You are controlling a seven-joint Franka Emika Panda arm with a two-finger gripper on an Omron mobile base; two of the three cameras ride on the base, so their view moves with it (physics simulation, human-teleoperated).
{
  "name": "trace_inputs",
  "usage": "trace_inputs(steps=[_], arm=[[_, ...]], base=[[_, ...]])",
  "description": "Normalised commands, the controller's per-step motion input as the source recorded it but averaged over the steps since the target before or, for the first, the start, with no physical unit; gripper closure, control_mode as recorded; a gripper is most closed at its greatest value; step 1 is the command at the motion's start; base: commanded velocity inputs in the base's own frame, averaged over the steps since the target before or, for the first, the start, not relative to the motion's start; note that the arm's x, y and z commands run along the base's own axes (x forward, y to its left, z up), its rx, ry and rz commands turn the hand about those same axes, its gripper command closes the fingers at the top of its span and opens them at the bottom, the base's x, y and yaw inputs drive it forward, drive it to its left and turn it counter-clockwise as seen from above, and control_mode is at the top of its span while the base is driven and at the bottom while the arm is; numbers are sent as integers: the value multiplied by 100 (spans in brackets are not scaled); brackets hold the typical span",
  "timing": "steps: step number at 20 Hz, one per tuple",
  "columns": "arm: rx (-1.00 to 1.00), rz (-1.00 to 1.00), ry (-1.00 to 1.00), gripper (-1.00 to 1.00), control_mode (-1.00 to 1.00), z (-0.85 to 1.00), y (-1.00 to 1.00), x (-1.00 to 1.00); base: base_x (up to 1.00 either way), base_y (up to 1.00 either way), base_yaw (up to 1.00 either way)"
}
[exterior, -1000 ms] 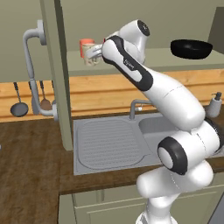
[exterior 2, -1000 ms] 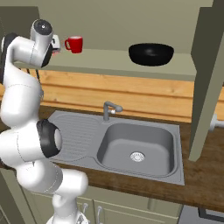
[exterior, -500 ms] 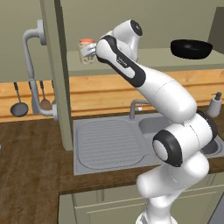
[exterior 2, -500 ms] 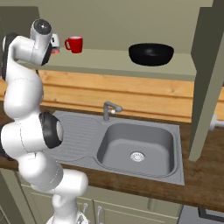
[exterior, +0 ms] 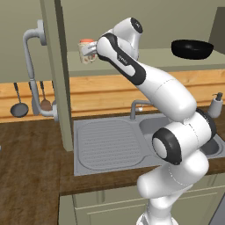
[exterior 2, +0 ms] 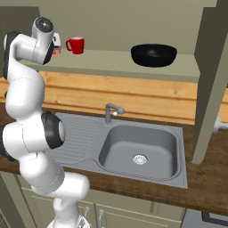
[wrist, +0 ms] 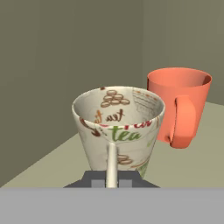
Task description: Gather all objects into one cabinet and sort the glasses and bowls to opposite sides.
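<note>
Beige patterned ceramic mug (wrist: 118, 127) is being pinched by its handle in the tool (wrist: 112, 178), upright, with the orange-red mug (wrist: 180, 105) at its two o'clock.

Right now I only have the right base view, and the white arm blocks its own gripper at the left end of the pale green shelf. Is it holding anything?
Observer: Yes. In the hand view the gripper is shut on the thin handle of an upright beige patterned mug.
Operator: Is anything close to that mug?
Observer: An orange-red mug stands upright just beyond it, with a gap between them and its handle turned toward the hand.
Operator: Is the beige one set down yet?
Observer: I cannot tell; in the hand view the gripper hides its base.
</note>
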Motion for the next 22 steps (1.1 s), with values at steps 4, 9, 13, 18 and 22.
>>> trace_inputs(steps=[4,9,13,18,22], arm=[[0,0,0,-100,-100,0,0,0],[0,0,0,-100,-100,0,0,0],[0,0,0,-100,-100,0,0,0],[0,0,0,-100,-100,0,-1,0],[0,-3,0,-100,-100,0,-30,-27]], base=[[0,0,0],[0,0,0],[0,0,0],[0,0,0],[0,0,0]])
